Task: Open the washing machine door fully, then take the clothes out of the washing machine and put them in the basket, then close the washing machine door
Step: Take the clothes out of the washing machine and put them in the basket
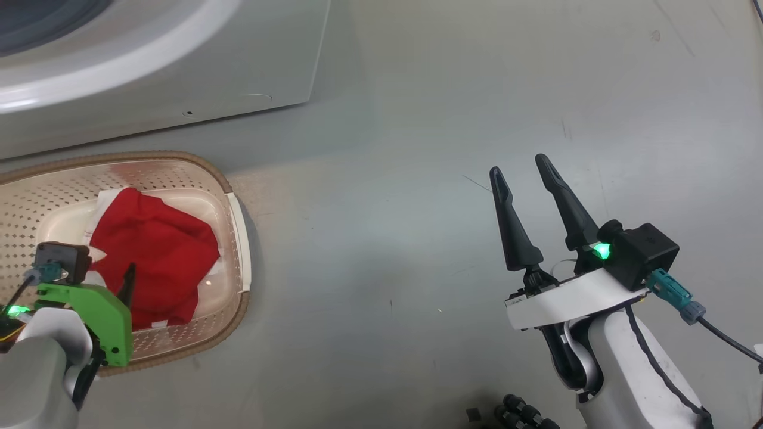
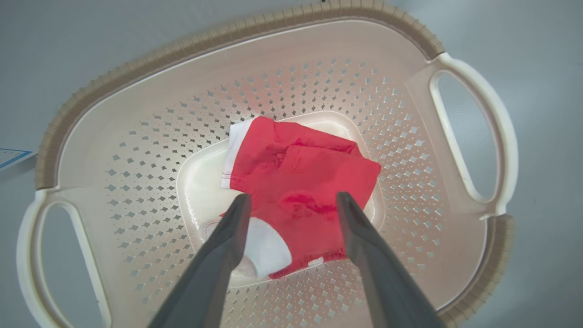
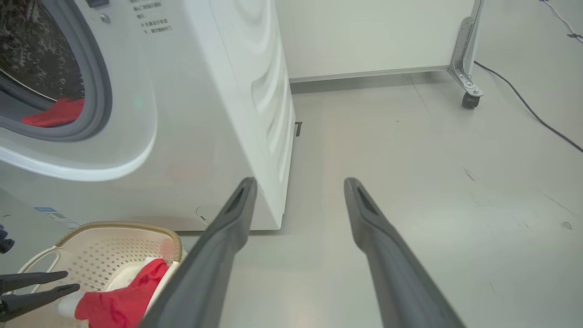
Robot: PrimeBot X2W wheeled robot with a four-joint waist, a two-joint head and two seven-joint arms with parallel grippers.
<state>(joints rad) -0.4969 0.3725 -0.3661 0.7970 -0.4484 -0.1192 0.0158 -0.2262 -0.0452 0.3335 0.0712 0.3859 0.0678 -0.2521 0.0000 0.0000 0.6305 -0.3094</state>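
Left gripper (image 2: 291,200) hangs above the basket (image 2: 136,105), fingers (image 2: 223,246) spread and empty, one to each side of the red clothes (image 2: 300,168) lying on the basket's bottom; basket stands on the floor (image 1: 387,179) just before the washing machine (image 3: 218,114), near its blue label (image 3: 52,214); a further red garment (image 3: 54,114) rests in the drum behind the grey gasket (image 3: 102,91); right gripper (image 1: 518,165) over bare floor, fingers parted, holding nothing; castered frame leg (image 3: 467,86) and black cable (image 3: 524,105) well apart from the machine.

Grey floor (image 1: 417,238) (scuffed), white partition (image 3: 364,32)
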